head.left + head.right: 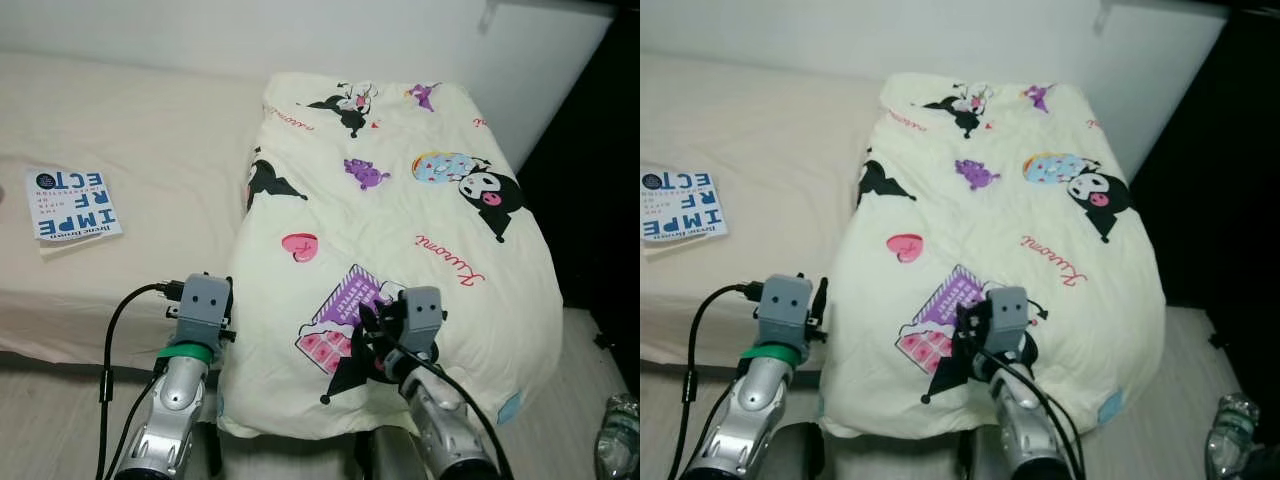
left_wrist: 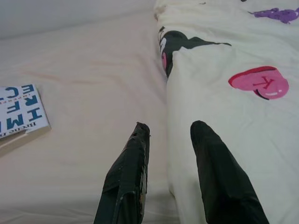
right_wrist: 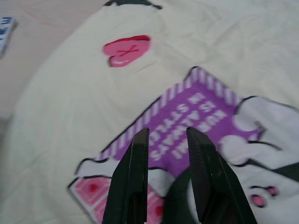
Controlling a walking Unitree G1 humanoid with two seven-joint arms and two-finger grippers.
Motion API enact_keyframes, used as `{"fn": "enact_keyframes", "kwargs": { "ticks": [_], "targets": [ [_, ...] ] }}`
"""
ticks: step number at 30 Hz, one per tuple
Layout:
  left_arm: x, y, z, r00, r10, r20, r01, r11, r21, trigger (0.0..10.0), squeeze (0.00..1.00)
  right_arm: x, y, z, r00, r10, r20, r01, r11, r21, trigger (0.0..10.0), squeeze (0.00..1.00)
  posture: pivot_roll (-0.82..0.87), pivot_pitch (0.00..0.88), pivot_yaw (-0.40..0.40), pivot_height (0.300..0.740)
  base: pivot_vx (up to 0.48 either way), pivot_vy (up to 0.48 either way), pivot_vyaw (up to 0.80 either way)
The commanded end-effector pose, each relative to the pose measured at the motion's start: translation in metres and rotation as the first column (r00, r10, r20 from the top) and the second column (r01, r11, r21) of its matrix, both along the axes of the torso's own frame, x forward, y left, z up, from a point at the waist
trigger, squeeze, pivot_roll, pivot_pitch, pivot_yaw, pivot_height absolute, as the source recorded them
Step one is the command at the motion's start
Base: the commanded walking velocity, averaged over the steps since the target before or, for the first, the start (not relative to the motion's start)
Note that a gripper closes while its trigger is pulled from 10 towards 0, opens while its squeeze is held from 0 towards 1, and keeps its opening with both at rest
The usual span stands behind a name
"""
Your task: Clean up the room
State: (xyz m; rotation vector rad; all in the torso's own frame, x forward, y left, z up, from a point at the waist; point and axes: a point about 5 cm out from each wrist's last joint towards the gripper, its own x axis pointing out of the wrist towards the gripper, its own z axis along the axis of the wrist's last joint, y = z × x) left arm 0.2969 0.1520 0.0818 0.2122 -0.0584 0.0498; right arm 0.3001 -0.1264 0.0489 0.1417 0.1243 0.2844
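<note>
- One blanket (image 1: 400, 230), cream with cartoon prints, lies folded on the right part of the bed (image 1: 150, 150), its near end hanging over the bed's front edge.
- One book (image 1: 72, 203) with blue lettering lies flat on the left of the bed, well apart from the blanket.
- One plastic bottle (image 1: 615, 435) lies on the floor at the far right.
- Two claws are up at the bed's near edge. The left claw (image 2: 169, 133) is released, its fingers (image 2: 126, 172) spread at the blanket's left edge, one over the bare sheet and one over the blanket.
- The right claw (image 3: 167, 134) is also released, holding nothing, its fingers (image 3: 133, 177) parted just above the purple print near the blanket's front end.
- The bed has a plain cream sheet and stands against a white wall (image 1: 300, 30); pale floor (image 1: 60, 400) shows in front of it.
</note>
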Motion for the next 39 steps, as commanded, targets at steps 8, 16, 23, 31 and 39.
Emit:
{"fn": "enact_keyframes", "kwargs": {
  "ticks": [8, 16, 23, 31, 39],
  "targets": [
    [-0.004, -0.005, -0.014, 0.998, -0.006, -0.059, 0.006, 1.0, 0.002, 10.0, 0.0, -0.006, 0.002, -0.015, 0.997, -0.075, -0.016, 0.074, 0.996, -0.057, 10.0, 0.0, 0.02, 0.0, -0.008, 0.644, 0.0, 0.0, 0.0],
    [-0.009, -0.009, -0.017, 0.998, -0.01, -0.059, 0.01, 1.0, -0.008, 10.0, 0.0, -0.008, -0.002, -0.017, 0.996, -0.089, -0.015, 0.088, 0.994, -0.066, 10.0, 0.0, 0.02, 0.0, -0.007, 0.674, 0.0, 0.0, 0.0],
    [-0.007, -0.013, -0.017, 0.998, -0.024, -0.058, 0.023, 1.0, -0.014, 10.0, 0.0, -0.005, 0.001, -0.015, 0.995, -0.105, 0.002, 0.105, 0.992, -0.066, 10.0, 0.0, 0.02, 0.0, -0.004, 0.703, 0.0, 0.0, 0.0],
    [-0.007, -0.012, -0.015, 0.998, -0.02, -0.056, 0.019, 1.0, -0.017, 10.0, 0.0, -0.004, 0.0, -0.013, 0.994, -0.111, 0.008, 0.112, 0.992, -0.066, 10.0, 0.0, 0.02, 0.0, -0.007, 0.733, 0.0, 0.0, 0.0],
    [-0.009, -0.011, -0.019, 0.997, -0.009, -0.077, 0.007, 1.0, -0.028, 10.0, 0.0, -0.005, 0.001, -0.017, 0.992, -0.126, -0.015, 0.125, 0.991, -0.054, 10.0, 0.0, 0.02, 0.0, -0.012, 0.74, 0.0, 0.0, 0.0]
  ]
}}
